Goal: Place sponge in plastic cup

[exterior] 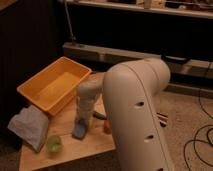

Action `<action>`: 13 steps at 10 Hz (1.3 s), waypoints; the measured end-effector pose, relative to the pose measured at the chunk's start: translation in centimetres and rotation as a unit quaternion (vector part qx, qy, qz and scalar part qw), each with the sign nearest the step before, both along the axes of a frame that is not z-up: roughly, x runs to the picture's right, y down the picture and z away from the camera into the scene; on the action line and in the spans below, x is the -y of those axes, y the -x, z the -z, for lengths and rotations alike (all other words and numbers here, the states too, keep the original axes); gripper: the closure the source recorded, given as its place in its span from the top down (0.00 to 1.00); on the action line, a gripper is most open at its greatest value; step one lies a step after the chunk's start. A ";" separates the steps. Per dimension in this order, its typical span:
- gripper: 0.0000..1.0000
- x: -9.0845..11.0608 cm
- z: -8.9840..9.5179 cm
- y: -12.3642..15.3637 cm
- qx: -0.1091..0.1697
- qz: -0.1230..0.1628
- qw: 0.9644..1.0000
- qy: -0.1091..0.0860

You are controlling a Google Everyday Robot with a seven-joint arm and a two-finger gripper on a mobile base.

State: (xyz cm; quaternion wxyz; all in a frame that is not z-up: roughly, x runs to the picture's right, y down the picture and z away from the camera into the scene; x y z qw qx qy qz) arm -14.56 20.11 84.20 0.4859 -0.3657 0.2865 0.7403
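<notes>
Gripper: it hangs low over the table at the end of the grey forearm, with its tip right at the sponge. You cannot tell from this view whether it is clamped on the sponge or only meeting it.
Sponge: a bluish slab, tilted rather than flat, with its lower edge at or just above the tabletop, directly under the gripper.
Plastic cup: small and green, upright near the front edge of the table. It is to the camera-left of the sponge and a little nearer, close by but apart from it.
Risk, clearance: if you carry the sponge across at this height, it would probably strike the cup's rim and tip or push it, and the cup looks light. Lift first.
Risk, fit: the sponge looks about as wide as the cup's mouth, so a tilted release could leave it perched on the rim or let it fall beside the cup.
Risk, edge: a nudged cup has little table left in front of it.
Neighbours: the yellow bin sits behind, a grey cloth hangs off the left corner, and small orange and green items lie beside the arm.
Hidden: the big white arm link covers the right of the table, and the wrist screens the contact with the sponge.
Hard to make out: the cup's depth, and what the small items are.
</notes>
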 end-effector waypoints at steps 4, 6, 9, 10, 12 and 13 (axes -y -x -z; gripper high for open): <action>0.00 0.5 2.8 5.7 -0.013 0.073 0.997 0.037; 0.00 0.7 4.6 9.2 -0.020 0.118 0.991 0.059; 0.00 1.6 6.2 10.5 -0.045 0.164 0.983 0.063; 0.00 2.2 6.1 10.0 -0.051 0.161 0.984 0.058; 0.00 3.8 5.1 7.9 -0.070 0.149 0.985 0.049; 0.00 4.8 4.4 6.3 -0.080 0.137 0.986 0.046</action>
